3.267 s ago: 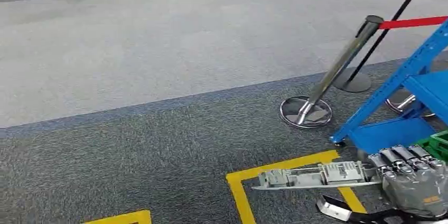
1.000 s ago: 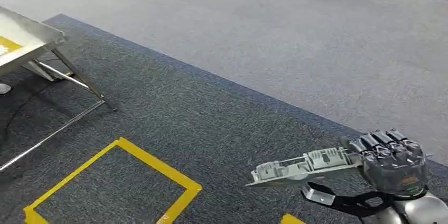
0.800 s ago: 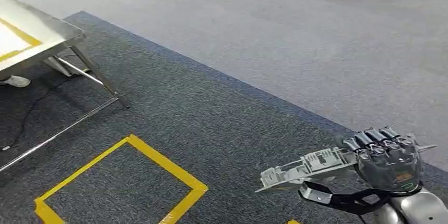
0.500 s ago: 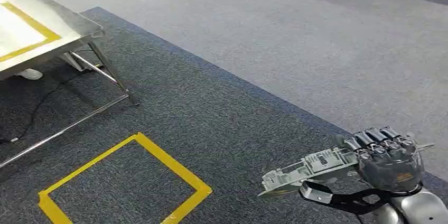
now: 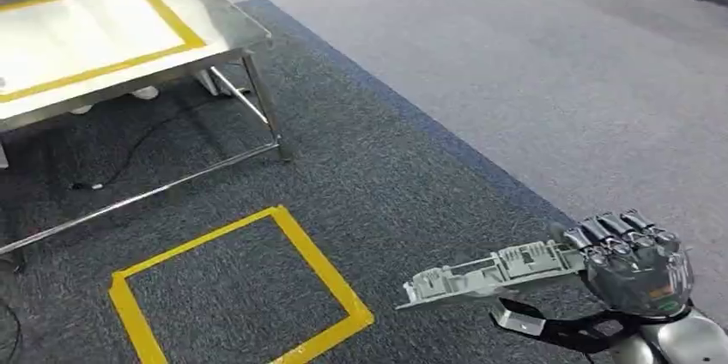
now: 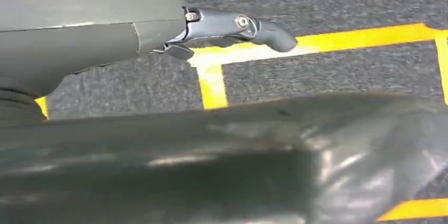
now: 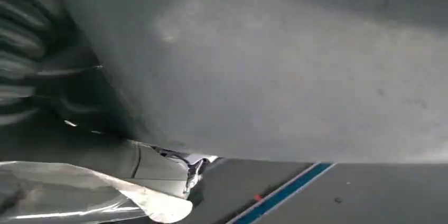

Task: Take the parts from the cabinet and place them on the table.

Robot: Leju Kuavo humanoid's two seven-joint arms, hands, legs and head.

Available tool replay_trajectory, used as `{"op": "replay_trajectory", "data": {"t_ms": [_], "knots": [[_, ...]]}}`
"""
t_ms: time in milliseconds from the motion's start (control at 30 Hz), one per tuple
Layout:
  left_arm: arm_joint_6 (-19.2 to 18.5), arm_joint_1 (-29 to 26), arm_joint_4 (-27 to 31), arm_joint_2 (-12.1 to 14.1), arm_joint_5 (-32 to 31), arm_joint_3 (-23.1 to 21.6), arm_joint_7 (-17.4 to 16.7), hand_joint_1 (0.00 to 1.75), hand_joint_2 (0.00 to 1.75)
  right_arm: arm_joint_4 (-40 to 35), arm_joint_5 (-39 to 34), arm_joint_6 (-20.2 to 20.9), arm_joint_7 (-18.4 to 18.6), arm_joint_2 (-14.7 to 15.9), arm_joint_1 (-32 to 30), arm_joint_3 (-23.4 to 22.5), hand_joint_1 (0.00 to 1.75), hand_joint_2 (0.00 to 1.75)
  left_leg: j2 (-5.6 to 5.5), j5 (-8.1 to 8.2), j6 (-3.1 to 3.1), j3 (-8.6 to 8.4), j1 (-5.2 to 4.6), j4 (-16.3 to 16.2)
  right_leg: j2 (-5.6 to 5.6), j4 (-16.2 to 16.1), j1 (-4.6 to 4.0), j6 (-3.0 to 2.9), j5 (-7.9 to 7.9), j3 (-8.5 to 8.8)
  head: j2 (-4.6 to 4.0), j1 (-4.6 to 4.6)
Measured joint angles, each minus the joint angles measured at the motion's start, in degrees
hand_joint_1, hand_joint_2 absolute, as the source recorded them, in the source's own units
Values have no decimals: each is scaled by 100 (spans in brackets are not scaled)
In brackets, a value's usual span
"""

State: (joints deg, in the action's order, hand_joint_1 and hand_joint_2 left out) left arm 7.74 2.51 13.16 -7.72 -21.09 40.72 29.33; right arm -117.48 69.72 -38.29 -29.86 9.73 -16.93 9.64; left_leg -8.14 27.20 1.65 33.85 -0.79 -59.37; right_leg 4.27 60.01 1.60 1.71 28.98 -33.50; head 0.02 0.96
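Down at the near right, the right hand has its fingers clenched on one end of a long grey part, held out flat above the dark carpet. I cannot tell how the left hand's fingers lie. Beyond a yellow taped square, the steel worktop stands far left.

The right hand is raised at the lower right, its dark fingers curled over, gripping. The left hand hangs low, fingers extended.
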Motion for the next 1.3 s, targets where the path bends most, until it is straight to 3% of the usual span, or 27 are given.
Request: {"op": "replay_trajectory", "data": {"t_ms": [33, 67, 100, 133, 167, 233, 267, 300, 367, 400, 433, 567, 633, 667, 733, 767, 800, 867, 900, 967, 1033, 1067, 1100, 1167, 1233, 1267, 1300], "knots": [[4, -10, 0, 2, 0, 9, 0, 0, 0, 0, -4, 2, 2, 0, 14, 0, 175, 175, -58, 9, -26, 1, -4, -6, -57, -36, 19, -28, -5, 28, -2, -4], [7, -20, 0, 17, -4, 20, 0, 0, 0, -2, -2, 0, 7, 0, 39, 0, 175, 175, 130, 45, -49, -21, -35, -57, -161, -92, 63, -55, -10, 96, -2, 9], [20, -16, 2, -2, -22, 24, 0, 0, 0, -2, 7, 0, 9, 0, 26, -2, 175, 175, 460, 146, -107, 56, -55, -234, -240, -111, 64, -95, 17, 152, -2, -72], [20, 4, 0, 0, -33, 28, -2, 0, 0, -4, 4, 2, 22, 0, 15, -7, 175, 175, 635, 322, -157, 240, -23, -582, -335, -116, 55, -116, 38, 192, -2, -79], [22, 19, 0, -2, -37, 31, -2, 0, 0, -4, 20, 0, 24, 0, 6, -7, 175, 175, 717, 529, -189, 502, 13, -1068, -431, -115, 52, -119, 71, 222, -2, -83], [26, -4, 0, -7, -42, 33, -15, 0, 0, -4, 33, 0, 33, 0, -11, -7, 175, 175, 746, 664, -240, 911, 76, -1744, -604, -115, 56, -112, 138, 283, -2, -83], [33, -25, 0, -7, -44, 35, -31, 0, 0, -4, 39, 0, 35, 0, -12, -7, 175, 175, 748, 535, -256, 926, 100, -1700, -672, -115, 60, -105, 170, 323, -2, -87], [39, -40, 0, -4, -46, 39, -33, 0, 0, -4, 42, 2, 35, 0, -15, -7, 175, 175, 764, 265, -259, 814, 116, -1393, -748, -115, 62, -85, 213, 377, -2, -87], [46, -51, 0, 0, -55, 44, -37, 0, 0, -4, 48, 0, 42, 0, -15, -9, 175, 175, 899, -244, -225, 445, 111, -543, -860, -118, 66, -42, 289, 491, -2, -87], [50, -48, 0, 0, -55, 44, -37, 0, 0, -4, 48, 0, 42, 0, -12, -9, 175, 175, 1225, -305, -178, 241, 46, -166, -938, -138, 56, -12, 340, 483, -2, -81], [52, -26, 0, -2, -57, 46, -39, 0, 0, -4, 46, 0, 44, 0, -19, -9, 175, 175, 1277, -225, -125, 212, -24, -47, -981, -135, 11, 37, 387, 515, -2, -105], [55, -48, 2, -2, -61, 59, -44, 0, 0, -4, 37, 0, 44, 0, 4, -4, 175, 175, 1020, -193, 3, 161, 12, 11, -1228, -294, 10, 160, 465, 762, -2, -63], [55, -39, 2, -20, -72, 66, -44, 0, 0, -2, 20, 0, 52, 0, 23, 2, 175, 175, 923, -196, 56, 106, 47, 67, -713, 45, 24, 159, 633, 587, -2, -26], [55, -2, 2, -9, -88, 72, -44, 0, 0, 0, 15, 0, 52, 2, 24, -2, 175, 175, 832, -182, 89, 104, 47, 67, -520, 616, 18, 147, 860, 255, -2, 5], [50, 22, 2, -22, -98, 74, -44, 0, 0, 15, 0, 2, 52, 13, -5, 0, 175, 175, 677, -155, 127, 90, 26, 63, -432, 1468, 12, 143, 1082, -329, -2, 31], [50, 20, 2, -28, -103, 74, -46, 0, 0, 28, -18, 0, 52, 13, -6, 2, 175, 175, 573, -133, 132, 59, 19, 62, -431, 1617, 6, 139, 956, -541, -2, 46], [50, 12, 2, -33, -103, 76, -48, 0, 0, 39, -35, 0, 55, 13, -4, 0, 175, 175, 490, -108, 128, 21, 18, 61, -429, 1458, 3, 132, 712, -563, -2, 42], [48, 10, 2, -35, -105, 83, -52, 0, 0, 44, -81, 0, 61, 15, -3, 2, 175, 175, 337, -42, 102, -87, 24, 52, -375, 597, 13, 122, 24, -303, -2, 46], [46, 12, 2, -35, -109, 85, -52, 0, 0, 46, -140, 0, 66, 15, -3, 4, 175, 175, 312, 5, 77, -108, 24, 34, -303, 154, 21, 117, -214, -181, -2, 52], [46, 17, 2, -31, -129, 90, -55, 0, 0, 57, -229, 0, 64, 17, 28, 13, 175, 175, 206, 56, 25, -74, -14, -50, -251, -71, 29, 81, -50, -41, -2, 72], [42, -21, 2, -28, -157, 94, -55, 0, 0, 66, -387, 0, 20, 17, 42, 18, 175, 175, 204, 43, -33, -59, 20, -11, -255, 0, -14, 7, -43, -47, -2, 50], [41, -16, 2, -18, -160, 98, -55, 0, 0, 66, -424, 0, 13, 17, 48, 17, 175, 175, 196, 81, -60, -65, 11, -33, -267, -35, 37, -23, -49, -18, -2, 48], [41, -16, 2, -11, -162, 103, -52, 0, 0, 66, -435, 0, 4, 17, 59, 17, 175, 175, 430, 135, -100, -60, -5, -106, -293, -54, 35, -46, -48, 23, -2, 48], [35, 31, 2, -24, -164, 109, -52, 0, 0, 68, -444, 0, -4, 17, 45, 18, 175, 175, 704, 460, -181, 253, 36, -761, -362, -56, 26, -112, -3, 77, -2, -24], [33, 48, 2, -28, -166, 120, -52, 0, 0, 81, -444, 0, -13, 17, 40, 17, 175, 175, 742, 741, -220, 691, 80, -1577, -421, -55, 18, -125, 34, 108, -2, -26], [31, 41, 2, -26, -166, 125, -52, 0, 0, 87, -441, 0, -13, 17, 34, 18, 175, 175, 742, 721, -232, 814, 95, -1750, -438, -55, 18, -121, 58, 132, -2, -31], [31, 33, 2, -26, -164, 129, -52, 0, 0, 90, -439, 0, -15, 17, 23, 17, 175, 175, 742, 537, -231, 775, 103, -1625, -449, -55, 18, -117, 80, 166, -2, -26]]}}
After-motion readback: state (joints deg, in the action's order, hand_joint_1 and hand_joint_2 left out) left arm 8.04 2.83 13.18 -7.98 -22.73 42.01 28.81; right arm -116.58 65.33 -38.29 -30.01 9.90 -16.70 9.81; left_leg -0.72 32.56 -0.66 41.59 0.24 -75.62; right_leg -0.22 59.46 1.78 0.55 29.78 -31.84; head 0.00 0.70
